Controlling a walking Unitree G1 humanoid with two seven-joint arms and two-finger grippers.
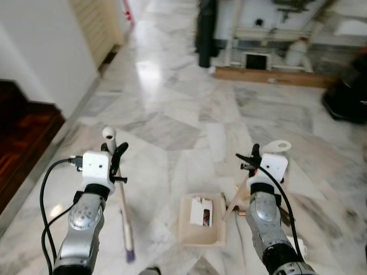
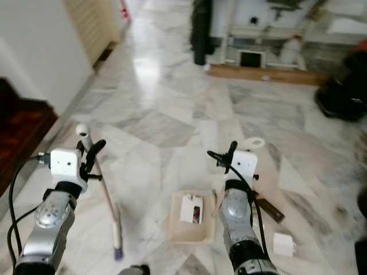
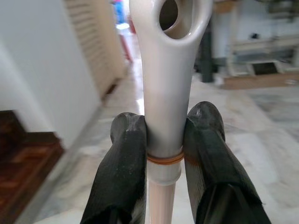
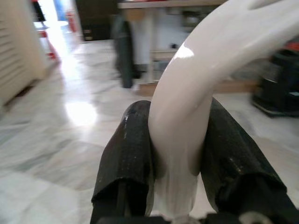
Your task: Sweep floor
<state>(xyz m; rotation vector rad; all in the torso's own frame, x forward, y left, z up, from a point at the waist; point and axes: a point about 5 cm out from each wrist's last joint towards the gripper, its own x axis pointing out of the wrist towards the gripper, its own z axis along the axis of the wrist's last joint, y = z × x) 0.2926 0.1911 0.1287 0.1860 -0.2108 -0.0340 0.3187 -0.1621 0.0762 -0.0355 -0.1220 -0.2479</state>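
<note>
The two eye views look from the robot's head, forward and steeply down onto a marble floor, with both silver arms rising from 6 o'clock. They share almost the whole scene: the dustpan near 6 o'clock, the white wall at 10 o'clock, the dark furniture toward 12 o'clock; the right eye's picture sits slightly shifted. The left wrist view sits very near the left gripper, facing along its fingers down the room, the broom handle close and large. The right wrist view looks likewise past the right gripper, very near the white dustpan handle.
</note>
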